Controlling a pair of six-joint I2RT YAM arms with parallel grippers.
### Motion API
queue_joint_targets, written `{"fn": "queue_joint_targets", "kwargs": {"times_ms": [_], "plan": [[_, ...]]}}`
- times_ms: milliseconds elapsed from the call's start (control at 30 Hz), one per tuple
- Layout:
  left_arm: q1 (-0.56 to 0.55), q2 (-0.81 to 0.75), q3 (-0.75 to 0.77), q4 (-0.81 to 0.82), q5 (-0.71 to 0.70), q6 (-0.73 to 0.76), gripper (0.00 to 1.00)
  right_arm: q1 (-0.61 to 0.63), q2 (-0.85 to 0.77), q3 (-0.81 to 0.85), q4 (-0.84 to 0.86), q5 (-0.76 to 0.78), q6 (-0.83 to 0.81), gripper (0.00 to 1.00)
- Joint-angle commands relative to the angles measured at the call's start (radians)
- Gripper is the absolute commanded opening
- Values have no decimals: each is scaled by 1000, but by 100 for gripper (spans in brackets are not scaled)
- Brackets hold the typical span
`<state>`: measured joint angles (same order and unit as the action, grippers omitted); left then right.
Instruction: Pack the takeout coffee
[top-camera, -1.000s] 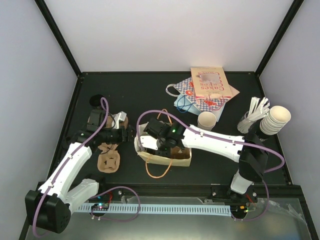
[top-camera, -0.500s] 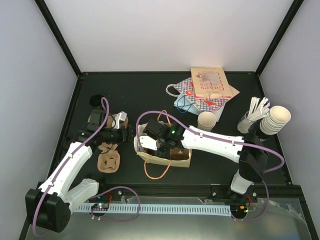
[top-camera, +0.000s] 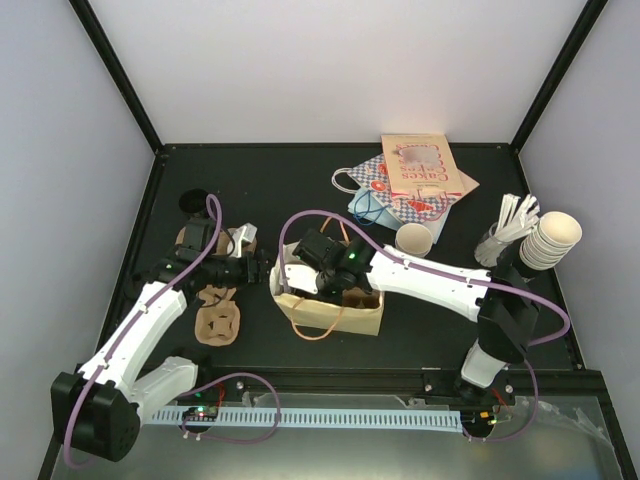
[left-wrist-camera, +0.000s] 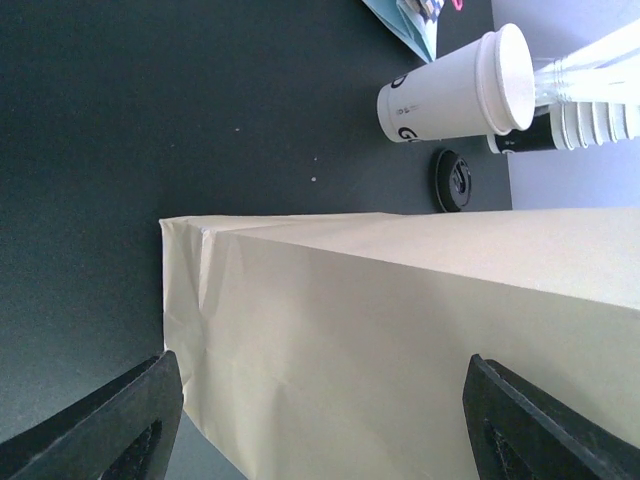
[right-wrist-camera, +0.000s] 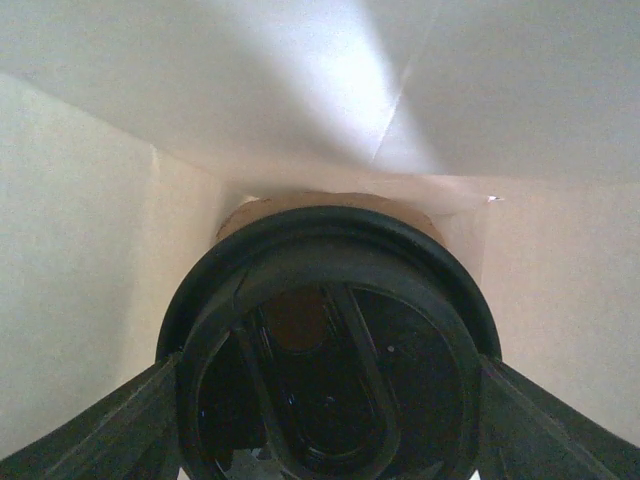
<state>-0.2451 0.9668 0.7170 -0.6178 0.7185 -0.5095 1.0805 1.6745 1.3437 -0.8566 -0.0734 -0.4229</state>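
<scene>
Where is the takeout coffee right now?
Right wrist view: the takeout coffee is inside the tan paper bag at the centre of the table, in the right gripper, black lid showing.

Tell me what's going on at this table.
The right end effector is down inside the tan paper bag, holding the takeout coffee, with a finger on each side of its lid. In the right wrist view the bag's walls surround the cup. The left end effector sits open at the bag's left end, apparently steadying it. The coffee is in the bag but not yet released.
</scene>
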Motion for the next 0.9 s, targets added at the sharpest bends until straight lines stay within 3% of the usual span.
{"fn": "queue_joint_targets", "kwargs": {"times_ms": [0, 133, 433, 600, 867], "plan": [[-12, 9, 9, 23, 14, -10, 79, 4, 91, -72, -164, -112, 2, 54], [-17, 10, 10, 25, 11, -12, 79, 4, 87, -80, -164, -106, 2, 54], [-22, 11, 12, 23, 2, -15, 79, 7, 59, -80, -107, 151, 45, 54], [-25, 12, 9, 26, -1, -19, 79, 16, 27, -84, -80, 209, 43, 54], [-32, 9, 10, 25, -4, -25, 79, 15, 9, -108, -68, 78, 42, 54]]}}
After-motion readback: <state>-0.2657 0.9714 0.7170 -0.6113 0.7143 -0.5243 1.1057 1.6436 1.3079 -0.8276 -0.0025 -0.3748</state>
